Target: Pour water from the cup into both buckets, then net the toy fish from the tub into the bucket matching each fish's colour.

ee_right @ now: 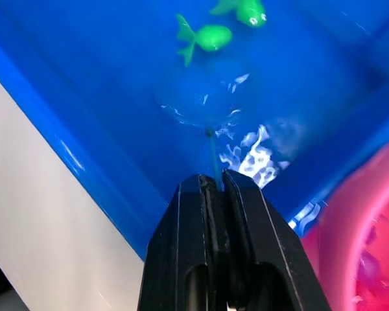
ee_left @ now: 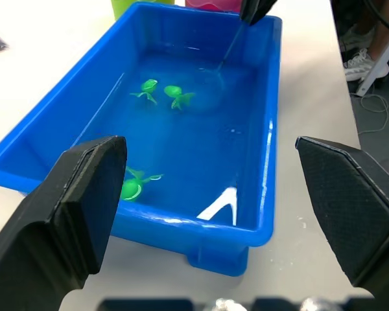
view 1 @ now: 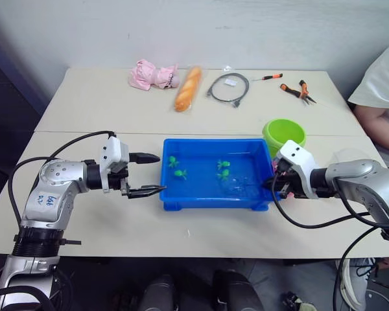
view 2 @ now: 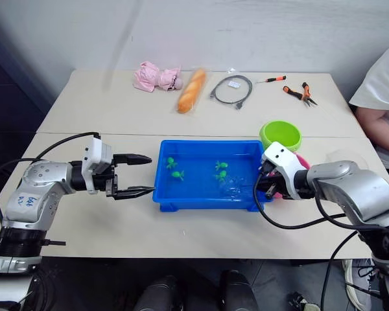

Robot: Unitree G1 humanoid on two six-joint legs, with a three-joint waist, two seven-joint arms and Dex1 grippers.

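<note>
While my head camera looks down over the table [view 1: 117, 103], my left gripper [view 1: 149, 173] hovers just off the tub's [view 1: 215, 201] left end with its two fingers spread wide and nothing between them. My right gripper [view 1: 277, 176] sits at the tub's right end, and from here I cannot see its fingers well. Four green fish [view 1: 173, 161] lie in the tub, two toward the left and two near the middle. The green bucket [view 1: 284, 135] stands just behind the tub's right corner; a sliver of the pink bucket [view 2: 303, 161] shows behind my right wrist. At the far edge lie a pink cloth toy [view 1: 152, 74], a bread loaf [view 1: 187, 88], a coiled cable [view 1: 228, 87], a screwdriver [view 1: 270, 76] and pliers [view 1: 297, 91]. A person [view 1: 382, 97] sits at the right.

From my left wrist, my own fingers [ee_left: 78, 207] stand far apart on either side of the tub's near end. The net [ee_left: 207, 84] lies under the water toward the far end, its handle rising to my right gripper.

From my right wrist, my fingers [ee_right: 194, 259] are pressed together on the net's thin handle, which runs down into the water. The hoop is beside one green fish, and I cannot tell whether they touch. The pink bucket is just beside the tub's wall.
</note>
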